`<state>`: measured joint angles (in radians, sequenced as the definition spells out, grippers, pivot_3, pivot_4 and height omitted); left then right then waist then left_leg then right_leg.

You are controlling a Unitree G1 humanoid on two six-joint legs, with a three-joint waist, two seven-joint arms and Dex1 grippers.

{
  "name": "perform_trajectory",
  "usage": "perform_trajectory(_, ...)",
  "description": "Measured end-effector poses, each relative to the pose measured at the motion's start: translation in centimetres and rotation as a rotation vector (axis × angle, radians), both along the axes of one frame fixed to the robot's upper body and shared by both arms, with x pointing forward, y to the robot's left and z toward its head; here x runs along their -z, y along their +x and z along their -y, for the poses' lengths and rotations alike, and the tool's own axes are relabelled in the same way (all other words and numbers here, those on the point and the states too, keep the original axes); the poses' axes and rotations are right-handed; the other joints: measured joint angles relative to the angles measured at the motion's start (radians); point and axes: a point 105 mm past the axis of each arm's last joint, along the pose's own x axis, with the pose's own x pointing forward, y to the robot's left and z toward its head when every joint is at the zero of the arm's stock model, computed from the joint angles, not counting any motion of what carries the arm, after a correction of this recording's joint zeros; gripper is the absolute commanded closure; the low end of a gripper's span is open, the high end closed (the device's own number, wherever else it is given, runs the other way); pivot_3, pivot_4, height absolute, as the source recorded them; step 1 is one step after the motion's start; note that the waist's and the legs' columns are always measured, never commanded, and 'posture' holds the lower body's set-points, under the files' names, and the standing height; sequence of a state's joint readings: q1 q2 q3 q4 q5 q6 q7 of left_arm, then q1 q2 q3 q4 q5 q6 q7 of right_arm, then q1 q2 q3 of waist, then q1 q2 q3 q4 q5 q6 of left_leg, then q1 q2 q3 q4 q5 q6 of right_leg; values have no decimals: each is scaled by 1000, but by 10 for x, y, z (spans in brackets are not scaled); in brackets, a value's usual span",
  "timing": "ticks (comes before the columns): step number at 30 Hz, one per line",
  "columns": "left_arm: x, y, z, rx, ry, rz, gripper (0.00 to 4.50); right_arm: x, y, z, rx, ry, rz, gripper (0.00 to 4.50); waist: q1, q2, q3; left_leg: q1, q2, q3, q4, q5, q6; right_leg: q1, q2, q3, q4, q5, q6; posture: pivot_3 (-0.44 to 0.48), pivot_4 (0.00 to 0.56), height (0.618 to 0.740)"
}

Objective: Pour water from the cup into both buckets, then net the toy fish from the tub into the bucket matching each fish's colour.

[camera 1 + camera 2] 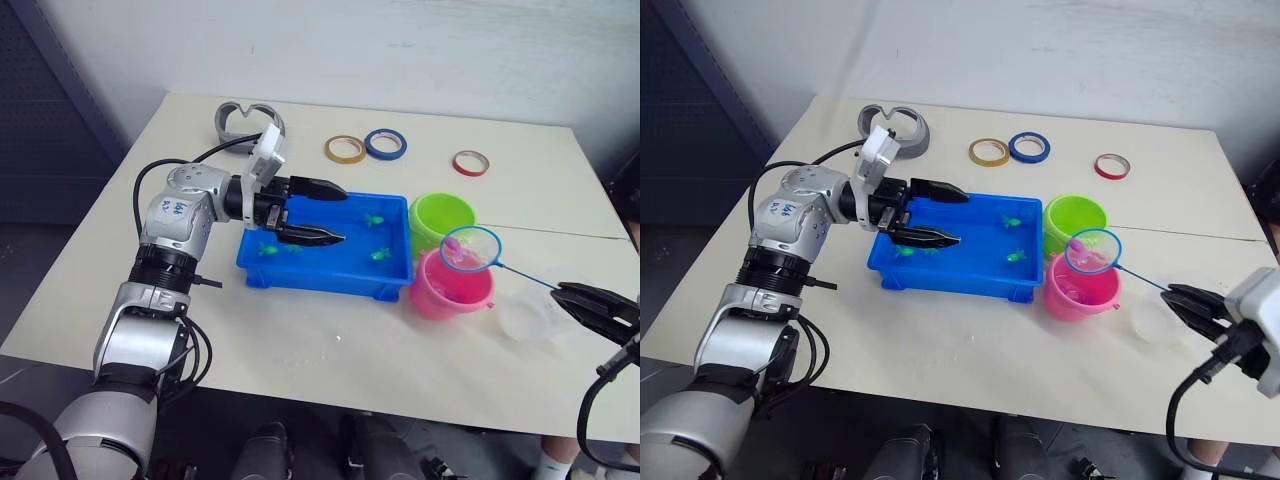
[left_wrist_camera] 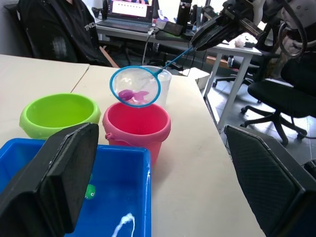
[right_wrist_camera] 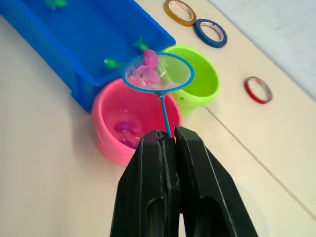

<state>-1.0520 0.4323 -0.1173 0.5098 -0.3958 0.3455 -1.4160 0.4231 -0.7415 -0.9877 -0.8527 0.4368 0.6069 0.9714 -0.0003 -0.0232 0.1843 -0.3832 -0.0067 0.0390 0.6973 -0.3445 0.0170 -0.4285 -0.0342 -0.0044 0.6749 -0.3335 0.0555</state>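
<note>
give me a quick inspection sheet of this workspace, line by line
surface: pale table, a few wet spots near the tub
job's things: blue tub with green fish in it; green bucket and pink bucket side by side; net over the pink bucket with a pink fish in it; clear cup beside the pink bucket
clutter: three tape rings, grey clamp-like object at the far edge
grippers: left gripper open over the tub; right gripper shut on the net's handle
cables: black cable on the left arm
surroundings: seated person, laptop, office chairs
</note>
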Motion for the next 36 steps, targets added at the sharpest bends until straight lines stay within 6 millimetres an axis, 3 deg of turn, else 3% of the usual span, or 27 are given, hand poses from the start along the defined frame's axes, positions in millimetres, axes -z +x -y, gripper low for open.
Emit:
perform_trajectory(4, 4, 2, -1, 2, 7, 2, 52, 10, -8, 12, -15, -264, 65, 4500, 0, 0, 0, 1, 0, 1, 0, 0, 0, 0, 1, 1, -1, 0, 0, 0, 150, 740)
perform_trajectory(9, 8, 4, -1, -6, 13, -14, 52, 20, -3, 20, -169, -842, 206, 4500, -2, 0, 0, 8, 0, 8, -2, 0, 0, 3, 2, 7, 0, 0, 0, 0, 150, 740)
perform_trajectory(14, 8, 5, -2, -14, 22, -9, 52, 24, 1, 20, -321, -1120, 346, 4500, -2, 0, 0, 11, 1, 10, -3, 0, -2, 4, 3, 10, 1, 0, 0, 0, 150, 740)
perform_trajectory(20, 8, 6, -5, -29, 32, -3, 52, 13, 9, 27, -326, -1160, 423, 4500, -3, 0, 0, 12, 1, 12, -3, 1, -2, 4, 3, 12, 2, 0, 0, 0, 150, 740)
perform_trajectory(25, 10, 11, -16, -77, 72, 33, 52, -8, 27, 20, -269, -908, 453, 4500, -13, 0, 0, 14, 2, 13, -2, 1, -2, 4, 4, 12, 3, 0, 0, 0, 150, 740)
perform_trajectory(30, 33, 15, -38, -168, 138, 17, 52, -45, 68, -21, -367, -783, 515, 4500, -33, 0, 0, 15, 2, 13, -1, 2, -3, 4, 3, 12, 7, 0, 0, 0, 150, 740)
perform_trajectory(33, 44, 13, -48, -214, 154, -14, 52, -51, 92, -49, -460, -740, 517, 4500, -32, 0, 0, 13, 3, 13, -1, 2, -4, 2, 4, 12, 7, -1, -1, 0, 150, 740)
perform_trajectory(36, 40, 9, -56, -253, 158, 11, 52, -46, 121, -72, -564, -762, 482, 4500, -30, 0, 0, 12, 3, 12, 0, 2, -4, 1, 3, 11, 6, -1, -1, 0, 150, 740)
